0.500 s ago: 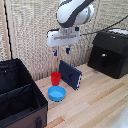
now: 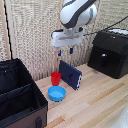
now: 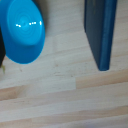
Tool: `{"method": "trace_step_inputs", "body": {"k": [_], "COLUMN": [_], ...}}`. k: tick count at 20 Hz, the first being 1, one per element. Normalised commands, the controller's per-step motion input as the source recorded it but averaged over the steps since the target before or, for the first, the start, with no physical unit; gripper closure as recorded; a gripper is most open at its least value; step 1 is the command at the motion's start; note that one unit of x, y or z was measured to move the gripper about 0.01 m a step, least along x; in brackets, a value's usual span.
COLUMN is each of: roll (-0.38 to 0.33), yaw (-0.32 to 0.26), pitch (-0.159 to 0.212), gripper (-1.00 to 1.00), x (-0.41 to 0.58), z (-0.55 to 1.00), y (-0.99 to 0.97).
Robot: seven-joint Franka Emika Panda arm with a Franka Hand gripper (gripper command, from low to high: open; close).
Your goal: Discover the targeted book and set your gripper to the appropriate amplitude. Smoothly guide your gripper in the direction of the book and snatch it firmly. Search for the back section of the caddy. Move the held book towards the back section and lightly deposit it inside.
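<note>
A light wooden table [image 2: 95,102] stands before a wall covered with pale woven screens [image 2: 30,30]. Going from the exterior view's left to its right, the first thing is the caddy [image 2: 20,100], a black soft box at the table's near left corner, open at the top and split by dividers. Its back section [image 2: 12,75] is the compartment farther from the camera, and I see nothing inside it.

Just beside the caddy lies a blue bowl [image 2: 56,93], and a red cup [image 2: 56,78] stands close behind the bowl. Next comes the book [image 2: 70,74], dark navy, standing upright on its edge and a little turned, near the cup but apart from it. The gripper [image 2: 65,51] hangs above the book, not touching it. Its two fingers point down with a clear gap between them, so the jaws are apart and hold nothing. At the far right sits a black hard box [image 2: 109,52] with a cable.

The wrist view looks straight down on the bowl and on the book's thin top edge [image 3: 100,35]. I judge that the approach step is in hand: the book is found, the opening is set. The next move calls for a careful descent with one finger on each side of the thin edge, then a firm closing. Risk: the book may tip over.
</note>
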Motion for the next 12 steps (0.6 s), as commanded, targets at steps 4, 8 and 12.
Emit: {"method": "trace_step_inputs", "body": {"k": [4, 8, 12], "roll": [0.039, 0.000, -0.006], "yaw": [0.043, 0.003, -0.040], "pitch": [0.000, -0.002, 0.002], "gripper": [-1.00, -1.00, -1.00], "x": [0.068, 0.119, 0.219], "z": [-0.10, -0.22, -0.29], "y": [-0.55, -0.26, -0.12]}}
